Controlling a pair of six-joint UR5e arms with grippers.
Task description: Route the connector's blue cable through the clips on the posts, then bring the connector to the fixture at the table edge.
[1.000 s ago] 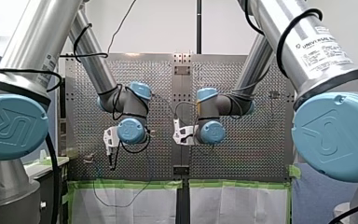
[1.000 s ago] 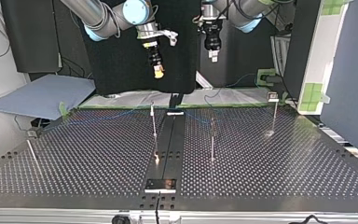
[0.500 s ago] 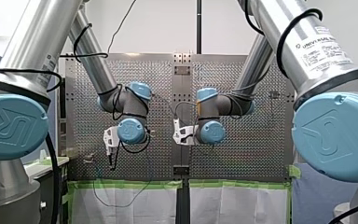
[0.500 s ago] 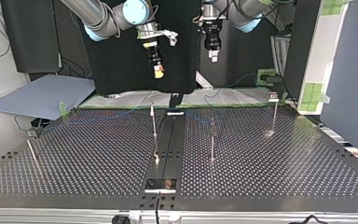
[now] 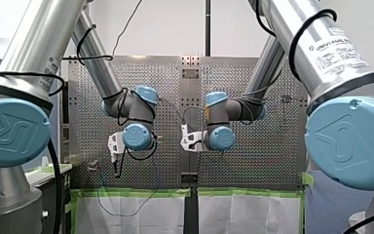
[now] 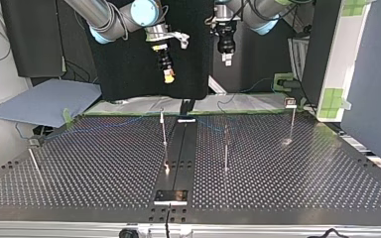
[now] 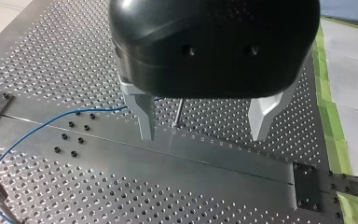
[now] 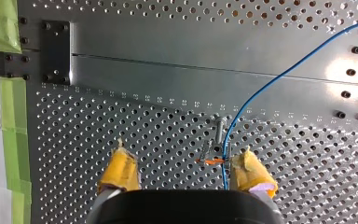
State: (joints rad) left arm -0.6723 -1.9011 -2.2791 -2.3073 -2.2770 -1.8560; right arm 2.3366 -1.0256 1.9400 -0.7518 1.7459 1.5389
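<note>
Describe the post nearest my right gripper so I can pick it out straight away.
Find the smooth metal strip down the middle of the perforated table. Beside it, under my right gripper, stands a thin post. It carries an orange mark at its clip, and the blue cable runs alongside it.

Perforated metal surface [image 6: 302,168], split down the middle by a smooth strip [image 6: 181,148] ending in a dark plate [image 6: 170,197] at the top view's near edge. Carries a thin post [image 6: 163,130] just left of the strip in that view, a second post [image 6: 225,148] right of it, a third post [image 6: 292,121] further right, a fourth post [image 6: 33,163] at the far left. Bears a blue cable [image 6: 114,124] lying loose near the far edge, crossing the strip. Edged there with green tape [image 8: 13,130].
</note>
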